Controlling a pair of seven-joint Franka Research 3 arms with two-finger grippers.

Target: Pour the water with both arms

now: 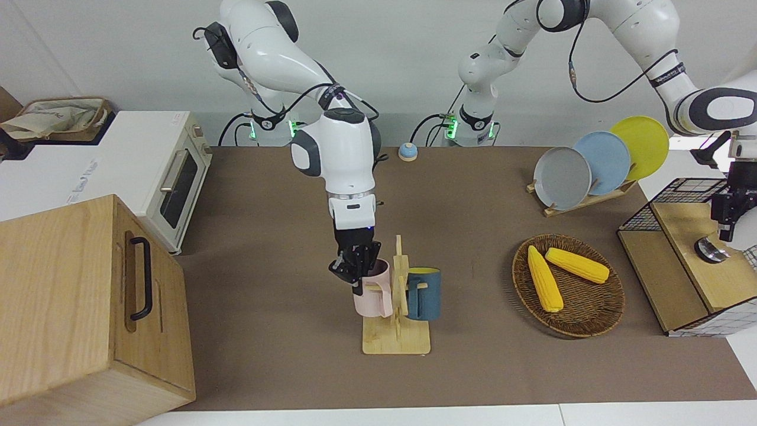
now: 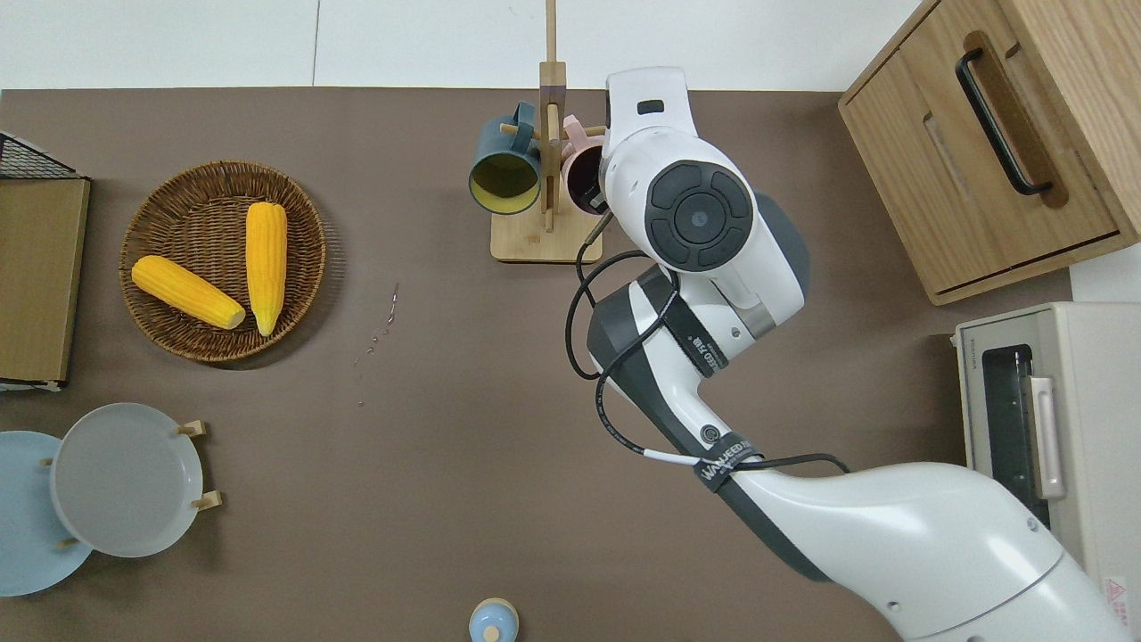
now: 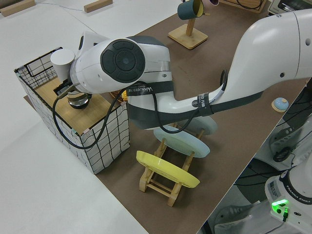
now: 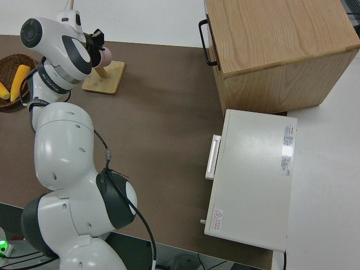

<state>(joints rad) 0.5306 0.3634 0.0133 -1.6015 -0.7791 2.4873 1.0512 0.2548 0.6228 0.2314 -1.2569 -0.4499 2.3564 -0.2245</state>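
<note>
My right gripper (image 1: 356,277) is down at the rim of a pink mug (image 1: 375,299) that hangs on a wooden mug rack (image 1: 396,343) at mid-table, toward the edge farther from the robots. A dark blue mug (image 1: 426,296) hangs on the same rack, on its side toward the left arm. From overhead the right wrist covers that gripper, and only the pink mug's (image 2: 581,174) mouth shows. My left gripper (image 1: 728,228) hangs over a small shiny metal vessel (image 1: 711,249) standing on the wooden top of a wire crate (image 1: 680,198) at the left arm's end.
A wicker basket (image 1: 568,322) holding two corn cobs lies between the rack and the crate. A rack of three plates (image 1: 562,177) stands nearer to the robots. A wooden cabinet (image 1: 77,307) and a toaster oven (image 1: 171,171) fill the right arm's end. A small blue bell (image 1: 407,152) sits between the arm bases.
</note>
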